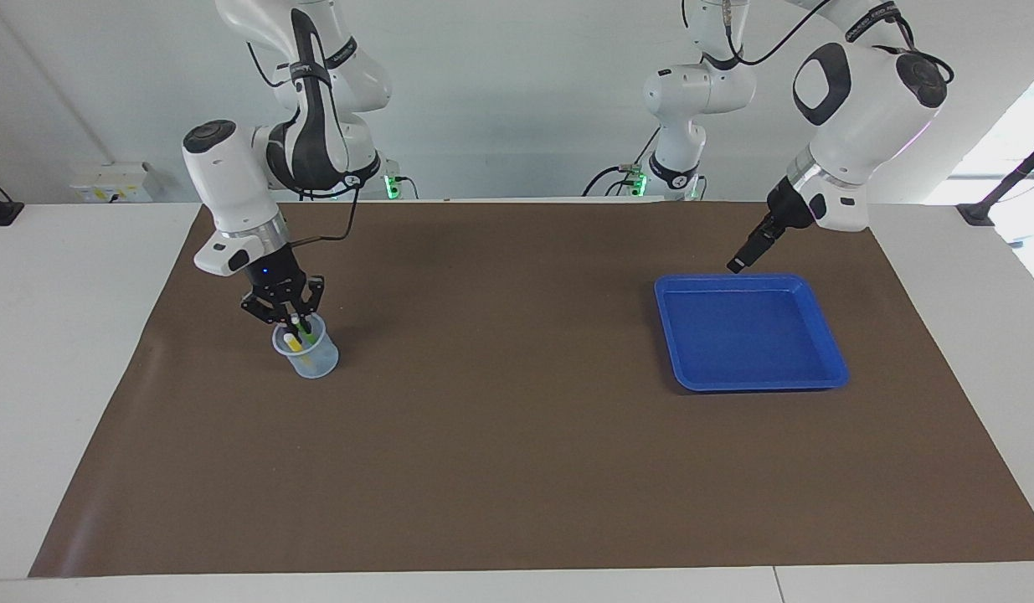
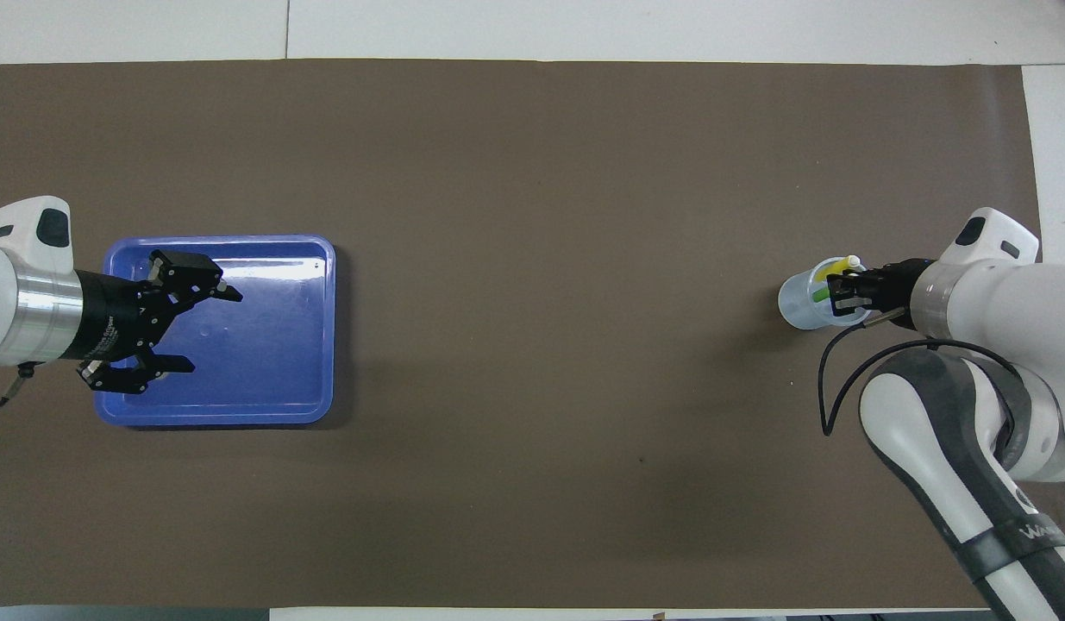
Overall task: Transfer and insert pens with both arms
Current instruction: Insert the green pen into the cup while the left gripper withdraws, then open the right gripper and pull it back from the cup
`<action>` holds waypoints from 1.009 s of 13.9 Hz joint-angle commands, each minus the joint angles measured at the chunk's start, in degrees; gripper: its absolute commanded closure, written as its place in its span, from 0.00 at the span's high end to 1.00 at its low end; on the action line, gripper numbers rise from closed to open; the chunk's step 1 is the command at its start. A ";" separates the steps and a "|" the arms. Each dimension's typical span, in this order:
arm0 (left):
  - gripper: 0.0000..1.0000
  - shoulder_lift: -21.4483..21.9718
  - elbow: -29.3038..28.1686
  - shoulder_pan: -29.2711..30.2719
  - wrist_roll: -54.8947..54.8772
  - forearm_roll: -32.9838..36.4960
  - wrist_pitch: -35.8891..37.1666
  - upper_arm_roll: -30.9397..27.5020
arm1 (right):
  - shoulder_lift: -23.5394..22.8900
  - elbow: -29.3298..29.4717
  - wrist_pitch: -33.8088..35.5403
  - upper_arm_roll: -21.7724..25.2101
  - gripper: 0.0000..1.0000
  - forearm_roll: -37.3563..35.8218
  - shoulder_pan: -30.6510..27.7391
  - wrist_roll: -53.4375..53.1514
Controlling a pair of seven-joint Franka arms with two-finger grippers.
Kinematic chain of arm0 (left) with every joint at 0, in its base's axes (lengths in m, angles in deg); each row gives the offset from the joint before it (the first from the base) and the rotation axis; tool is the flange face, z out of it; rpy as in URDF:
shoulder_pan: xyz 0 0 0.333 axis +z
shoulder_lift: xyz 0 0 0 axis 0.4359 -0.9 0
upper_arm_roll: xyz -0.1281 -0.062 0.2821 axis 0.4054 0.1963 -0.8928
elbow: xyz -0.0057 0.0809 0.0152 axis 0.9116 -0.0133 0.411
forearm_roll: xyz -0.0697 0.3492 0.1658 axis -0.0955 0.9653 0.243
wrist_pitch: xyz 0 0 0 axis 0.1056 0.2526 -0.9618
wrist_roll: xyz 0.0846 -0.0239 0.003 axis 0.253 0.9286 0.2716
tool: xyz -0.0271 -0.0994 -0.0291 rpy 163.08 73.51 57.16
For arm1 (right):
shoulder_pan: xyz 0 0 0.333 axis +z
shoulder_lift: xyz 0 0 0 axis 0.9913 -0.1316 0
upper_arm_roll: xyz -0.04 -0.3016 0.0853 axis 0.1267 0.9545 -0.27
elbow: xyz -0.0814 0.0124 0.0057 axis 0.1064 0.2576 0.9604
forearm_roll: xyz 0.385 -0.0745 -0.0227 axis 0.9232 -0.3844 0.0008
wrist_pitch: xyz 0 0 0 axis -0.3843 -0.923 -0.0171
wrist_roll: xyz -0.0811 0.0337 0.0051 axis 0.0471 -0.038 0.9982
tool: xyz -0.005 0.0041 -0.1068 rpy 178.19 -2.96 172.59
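The pens are standing in a clear cup [image 1: 306, 355] at the left of the facing frame, the yellow pen [image 1: 291, 341] beside the green pen [image 1: 304, 332]. The right gripper [image 1: 295, 319] is sitting right at the cup's mouth, fingers pinched shut on the green pen. Over at the right, the left gripper [image 2: 203, 328] is hanging wide open and empty above the blue tray [image 1: 826, 356].
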State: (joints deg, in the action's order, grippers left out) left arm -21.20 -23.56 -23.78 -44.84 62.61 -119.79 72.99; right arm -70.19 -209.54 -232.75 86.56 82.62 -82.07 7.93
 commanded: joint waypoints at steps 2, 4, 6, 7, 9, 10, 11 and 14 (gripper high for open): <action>1.00 -5.21 13.33 0.84 -12.42 4.87 12.76 1.02 | 0.25 -1.41 -1.71 -0.41 0.00 -0.90 -0.28 0.77; 1.00 -5.22 14.67 1.63 -20.17 8.28 16.29 1.54 | 0.25 -1.41 -1.62 -0.49 0.00 -0.90 -0.28 0.51; 1.00 -4.52 14.93 1.55 -32.53 10.57 19.28 1.99 | 0.25 -1.33 -1.45 -0.58 0.13 -0.90 -0.28 0.42; 1.00 -4.34 14.94 1.54 -39.04 10.76 21.30 1.81 | 0.25 -1.32 -1.27 -0.58 0.34 -0.90 -0.28 0.42; 1.00 -3.47 14.41 1.28 -44.63 10.67 22.03 2.07 | 0.25 -1.24 -0.92 -0.58 0.54 -0.90 -0.28 0.33; 1.00 -2.76 13.71 0.85 -42.99 10.67 21.50 2.60 | 0.25 -1.15 -0.92 -0.58 0.68 -0.90 -0.28 0.33; 1.00 -2.58 13.27 0.75 -40.19 10.59 20.80 3.65 | 0.25 -1.06 -0.92 -0.58 0.85 -0.90 -0.28 0.33; 1.00 -2.84 13.35 -0.12 -37.87 10.32 14.31 3.75 | 0.07 -0.53 -0.74 -0.58 1.00 -0.90 -0.28 0.33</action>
State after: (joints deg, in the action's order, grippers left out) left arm -24.44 -10.07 -23.38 -83.95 71.97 -101.76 76.55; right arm -70.31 -210.08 -233.17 86.28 82.62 -82.04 7.93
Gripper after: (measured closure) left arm 0.000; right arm 0.093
